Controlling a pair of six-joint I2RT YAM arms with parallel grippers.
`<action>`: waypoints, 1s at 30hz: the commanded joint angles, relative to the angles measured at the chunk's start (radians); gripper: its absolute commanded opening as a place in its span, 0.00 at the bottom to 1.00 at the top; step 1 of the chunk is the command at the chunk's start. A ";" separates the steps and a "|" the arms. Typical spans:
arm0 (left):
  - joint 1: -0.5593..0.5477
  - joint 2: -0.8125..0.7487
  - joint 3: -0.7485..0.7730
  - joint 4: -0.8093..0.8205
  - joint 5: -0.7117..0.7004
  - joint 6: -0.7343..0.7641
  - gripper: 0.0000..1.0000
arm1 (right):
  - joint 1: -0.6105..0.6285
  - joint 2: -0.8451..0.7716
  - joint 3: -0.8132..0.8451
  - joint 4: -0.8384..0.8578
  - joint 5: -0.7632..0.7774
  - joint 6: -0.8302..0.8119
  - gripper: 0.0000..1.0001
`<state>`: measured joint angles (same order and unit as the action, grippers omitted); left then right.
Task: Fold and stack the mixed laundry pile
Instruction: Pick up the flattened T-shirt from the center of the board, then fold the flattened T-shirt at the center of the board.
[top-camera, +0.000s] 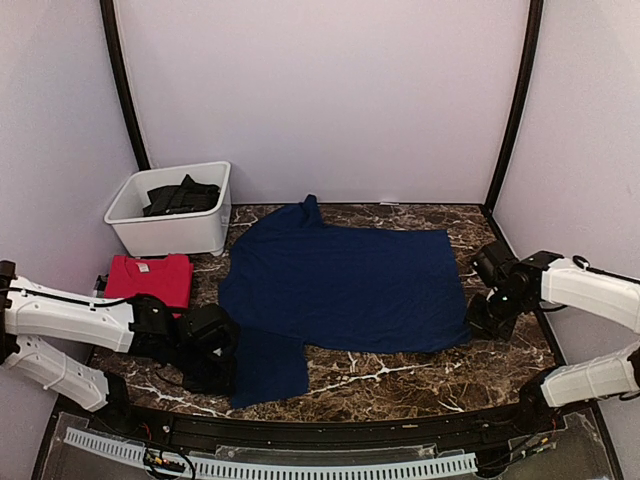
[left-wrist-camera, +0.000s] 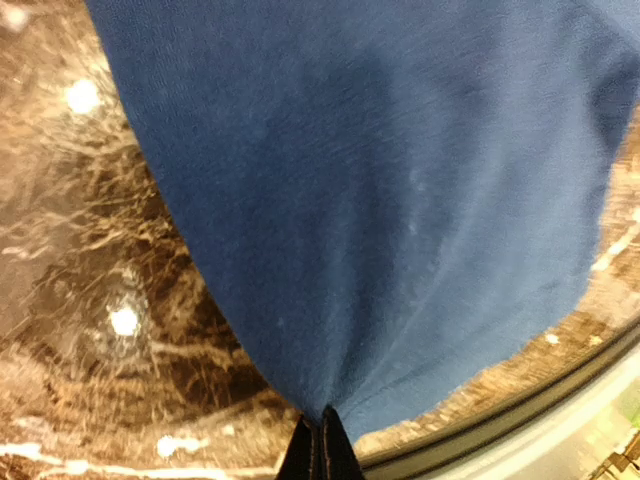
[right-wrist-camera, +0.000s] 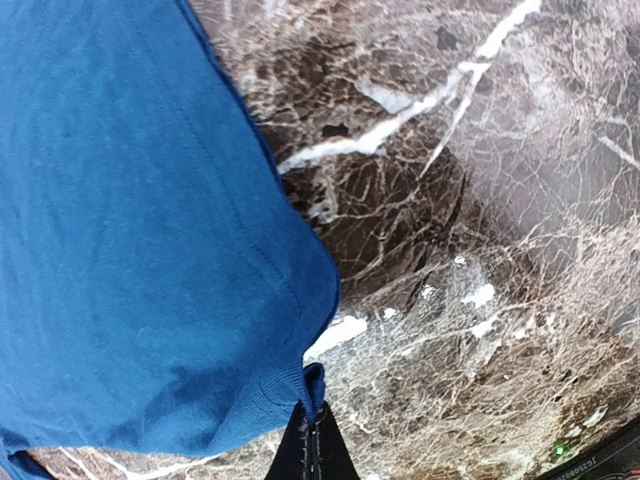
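A navy blue T-shirt lies spread flat across the middle of the marble table, one sleeve reaching toward the near edge. My left gripper is shut on that sleeve's edge at the near left; in the left wrist view the blue cloth gathers into the closed fingertips. My right gripper is shut on the shirt's right corner, where the blue hem pinches between the fingertips. A folded red T-shirt lies at the left. A dark garment sits in the bin.
A white plastic bin stands at the back left against the wall. Dark posts rise at both back corners. A black rail and a white slotted strip run along the near table edge.
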<state>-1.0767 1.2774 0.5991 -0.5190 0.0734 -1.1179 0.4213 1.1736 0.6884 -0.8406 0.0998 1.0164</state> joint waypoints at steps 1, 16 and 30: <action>-0.003 -0.157 0.014 -0.125 -0.049 -0.036 0.00 | -0.003 -0.058 0.013 0.000 0.020 -0.023 0.00; 0.221 -0.190 0.217 -0.176 -0.021 0.153 0.00 | -0.009 -0.078 0.139 -0.003 0.121 -0.108 0.00; 0.425 0.086 0.526 -0.139 -0.086 0.388 0.00 | -0.123 0.082 0.266 0.123 0.124 -0.263 0.00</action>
<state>-0.7021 1.3128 1.0481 -0.6605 0.0238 -0.8284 0.3336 1.2167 0.9150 -0.7837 0.2050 0.8181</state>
